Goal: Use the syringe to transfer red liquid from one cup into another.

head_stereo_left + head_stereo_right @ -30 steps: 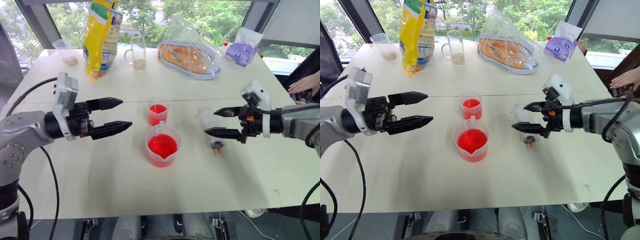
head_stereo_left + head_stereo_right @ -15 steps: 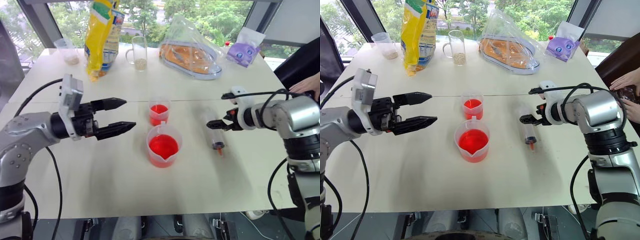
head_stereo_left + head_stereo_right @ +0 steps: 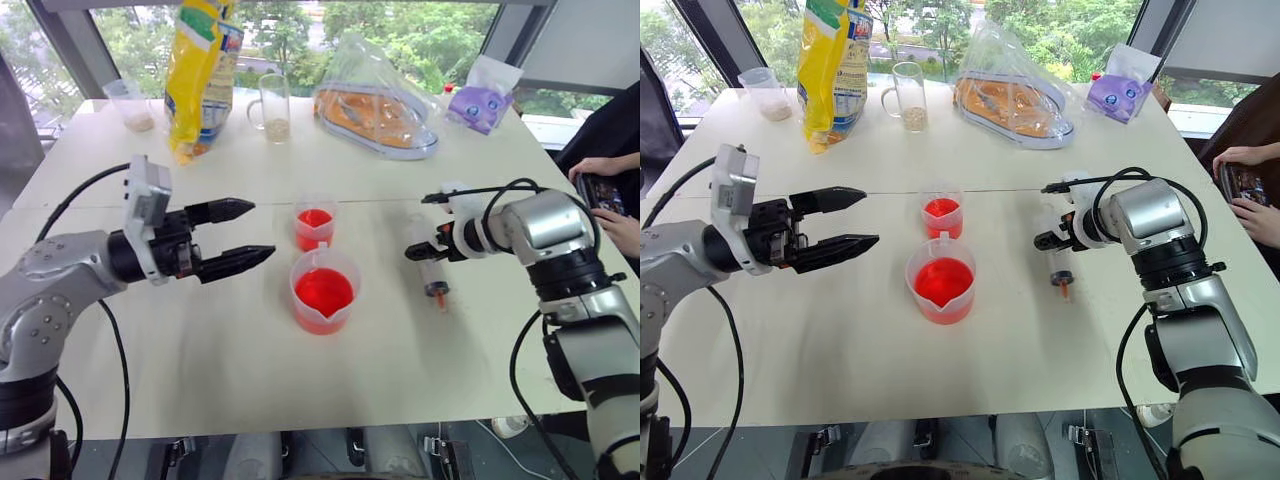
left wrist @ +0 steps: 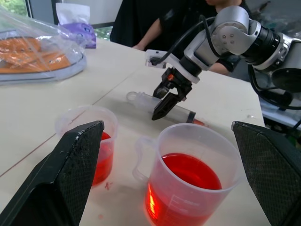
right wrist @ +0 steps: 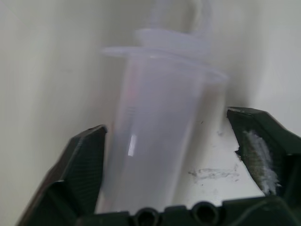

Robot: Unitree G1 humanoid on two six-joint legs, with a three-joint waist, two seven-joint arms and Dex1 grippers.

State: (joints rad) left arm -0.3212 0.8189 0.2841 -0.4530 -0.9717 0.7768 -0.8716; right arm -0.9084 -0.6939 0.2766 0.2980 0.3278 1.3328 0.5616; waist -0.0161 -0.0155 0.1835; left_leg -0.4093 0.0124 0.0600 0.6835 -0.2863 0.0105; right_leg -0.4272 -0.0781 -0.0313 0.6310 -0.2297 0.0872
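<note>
I take the wide spouted beaker (image 3: 324,291) of red liquid (image 3: 323,292) as my landmark on the bench (image 3: 200,370). The smaller cup (image 3: 315,222), also holding red, stands just behind it, close but apart. To the beaker's right the syringe (image 3: 1060,262) lies flat on the bench, its orange-red tip toward me and its plunger end away. My right arm reaches in from the right with the forearm bent across and the wrist pitched steeply down, so the right claw (image 3: 1048,237) sits over the syringe barrel. In the right wrist view the clear barrel lies between the two black fingers (image 5: 84,165); one finger is right against it, the other stands off with bare bench between, so the claw straddles the barrel with its jaws apart and is not clamped on it. To the beaker's left, my left arm is held out level above the bench, elbow bent, the left claw (image 3: 235,236) pointing toward the two cups with its fingers spread wide and nothing between them, well short of the beaker
</note>
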